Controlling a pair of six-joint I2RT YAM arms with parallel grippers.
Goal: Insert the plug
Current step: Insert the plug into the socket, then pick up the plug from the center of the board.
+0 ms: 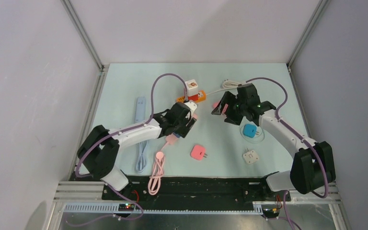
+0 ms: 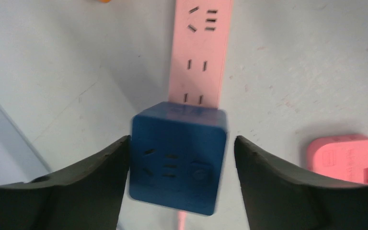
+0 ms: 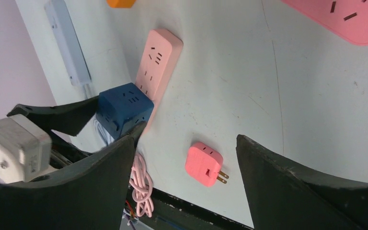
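Note:
A dark blue cube plug (image 2: pixel 177 163) sits on the near end of a pink power strip (image 2: pixel 199 52); its underside is hidden. My left gripper (image 2: pixel 182 140) straddles the cube. Its left finger touches the cube's side, and a gap shows at the right finger, so it is open. The right wrist view shows the same cube (image 3: pixel 122 110) on the strip (image 3: pixel 159 60), with the left arm's fingers (image 3: pixel 62 117) beside it. My right gripper (image 3: pixel 186 139) hangs open above the table, nothing between its fingers. From above, the left gripper (image 1: pixel 189 120) and right gripper (image 1: pixel 220 108) face each other.
A pink adapter (image 1: pixel 199 152) lies in front of the strip, with a light blue adapter (image 1: pixel 250 130) and a white one (image 1: pixel 251 156) to the right. A pale blue strip (image 1: pixel 140 110) lies at left. Its pale blue cable (image 1: pixel 157 175) coils near the front edge. A white cube (image 1: pixel 190 86) and an orange block (image 1: pixel 196 97) stand behind.

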